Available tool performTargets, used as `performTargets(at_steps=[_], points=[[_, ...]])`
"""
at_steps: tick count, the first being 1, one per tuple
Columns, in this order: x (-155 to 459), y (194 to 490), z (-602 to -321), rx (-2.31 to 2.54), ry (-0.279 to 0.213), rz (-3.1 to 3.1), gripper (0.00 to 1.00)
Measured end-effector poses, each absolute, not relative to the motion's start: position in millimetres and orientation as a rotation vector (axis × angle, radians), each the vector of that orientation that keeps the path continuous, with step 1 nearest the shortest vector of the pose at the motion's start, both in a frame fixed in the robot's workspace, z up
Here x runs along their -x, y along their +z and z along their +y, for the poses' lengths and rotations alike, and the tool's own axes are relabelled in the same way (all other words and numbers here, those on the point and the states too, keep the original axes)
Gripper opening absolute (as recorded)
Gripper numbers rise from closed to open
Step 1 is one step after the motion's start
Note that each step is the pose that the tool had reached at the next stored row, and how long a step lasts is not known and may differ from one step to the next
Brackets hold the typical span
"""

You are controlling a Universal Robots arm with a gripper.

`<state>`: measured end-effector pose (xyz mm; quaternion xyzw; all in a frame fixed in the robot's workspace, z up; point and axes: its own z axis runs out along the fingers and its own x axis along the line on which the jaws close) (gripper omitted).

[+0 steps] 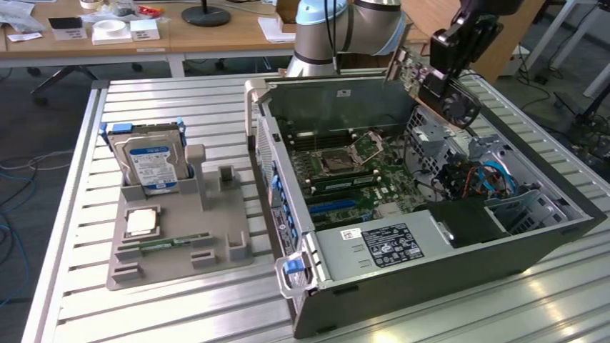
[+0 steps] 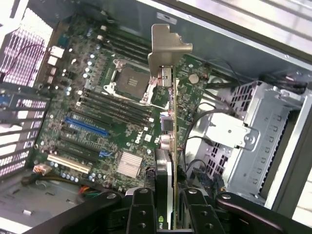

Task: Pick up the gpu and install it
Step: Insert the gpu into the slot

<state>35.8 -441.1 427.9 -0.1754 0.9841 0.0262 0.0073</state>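
Observation:
My gripper [image 1: 450, 71] is shut on the gpu [image 1: 427, 84], a flat dark card with a round fan and a silvery bracket. It hangs tilted above the far right of the open computer case [image 1: 286, 214], clear of the motherboard [image 1: 355, 171]. In the wrist view the gpu [image 2: 169, 161] runs edge-on away from my gripper [image 2: 169, 217], and its bracket [image 2: 167, 46] is the far end. The black fingers [image 2: 142, 212] press on both sides of the card. Below it lie the motherboard [image 2: 112, 112] and a blue expansion slot [image 2: 85, 126].
A grey fixture tray [image 1: 224, 246] at the exterior view's left holds a blue-labelled hard drive [image 1: 148, 161], a processor [image 1: 143, 221] and a green memory stick [image 1: 171, 244]. Inside the case are a power supply [image 1: 381, 244], drive cages [image 2: 253, 131] and cables [image 1: 491, 179]. Desks stand behind.

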Motion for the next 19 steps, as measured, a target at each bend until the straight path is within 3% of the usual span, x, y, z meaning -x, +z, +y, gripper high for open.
performTargets(at_steps=[19], points=[[-35.8, 427.0, -441.1, 0.986, 0.085, 2.974, 0.27]])
